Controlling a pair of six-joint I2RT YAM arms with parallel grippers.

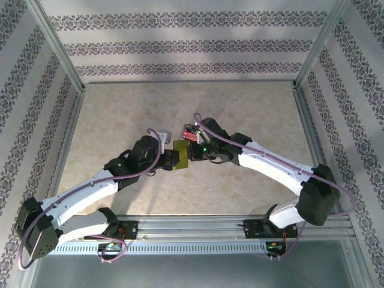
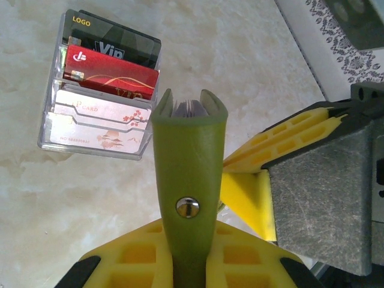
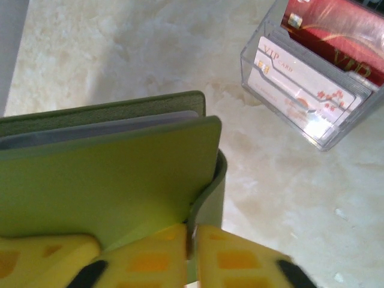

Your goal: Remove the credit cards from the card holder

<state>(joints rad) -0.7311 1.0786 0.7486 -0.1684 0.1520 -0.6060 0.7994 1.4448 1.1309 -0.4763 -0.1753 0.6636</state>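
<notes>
The yellow-green card holder (image 1: 180, 157) is held up over the table's middle between both arms. In the left wrist view it stands edge-on, its snap stud (image 2: 188, 207) facing me, and my left gripper (image 2: 189, 240) is shut on its lower part. My right gripper (image 3: 193, 240) is shut on the thin closure strap (image 3: 210, 186) that curls off the holder's (image 3: 108, 174) edge. The right gripper's yellow fingers (image 2: 258, 150) sit just right of the holder. The credit cards are hidden inside; only pale sleeve edges (image 2: 191, 108) show at the top.
A small clear plastic box (image 2: 99, 102) with black, red and pale pink cards stands on the marble table (image 1: 240, 114) just behind the holder, also in the right wrist view (image 3: 318, 90). Patterned walls and metal posts ring the table.
</notes>
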